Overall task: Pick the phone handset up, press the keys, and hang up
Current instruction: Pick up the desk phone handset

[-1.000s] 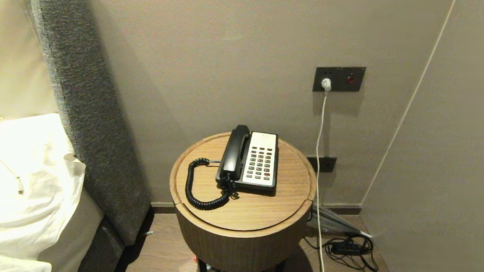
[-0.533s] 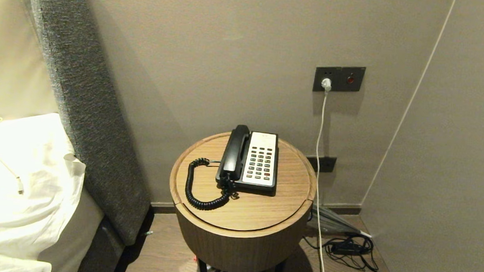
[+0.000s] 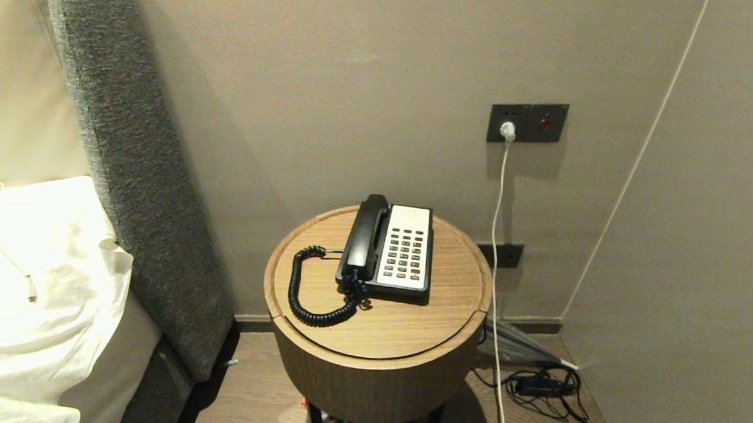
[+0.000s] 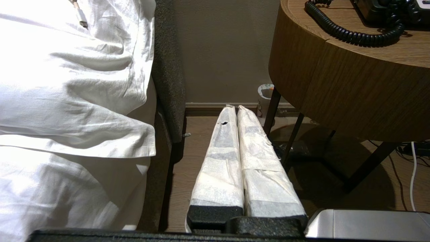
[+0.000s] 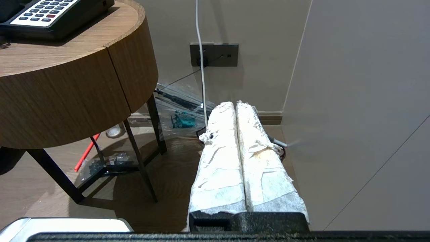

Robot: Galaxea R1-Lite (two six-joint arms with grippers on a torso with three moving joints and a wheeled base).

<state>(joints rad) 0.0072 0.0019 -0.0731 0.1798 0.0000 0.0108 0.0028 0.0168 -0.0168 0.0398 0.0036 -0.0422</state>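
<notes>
Head view: a round wooden bedside table (image 3: 377, 331) stands against a beige wall, with a bed's white pillow (image 3: 31, 283) and grey upholstered headboard (image 3: 134, 160) to its left. On the tabletop sits a black-and-white phone base (image 3: 391, 283). The phone handset (image 3: 365, 238) lies in its cradle along the left side of the base, and its black coiled cord (image 3: 304, 291) loops out to the left and near side of the tabletop. The keys (image 3: 405, 253) fill the white faceplate to the right of the handset, one of them red. On the wall to the right, a dark wall plate (image 3: 528, 123) carries a white plug with a white cable (image 3: 496, 243) running down past a tangle of black wires on the floor. Neither arm appears here.

Left wrist view: the left gripper (image 4: 235, 109) hangs low between the bed and the table, its two white-wrapped fingers pressed together with nothing between them. The coiled cord shows on the table edge above.

Right wrist view: the right gripper (image 5: 235, 104) hangs low to the right of the table, near the side wall, its wrapped fingers likewise pressed together and empty. The keys (image 5: 42, 10) show at the table's top edge.
</notes>
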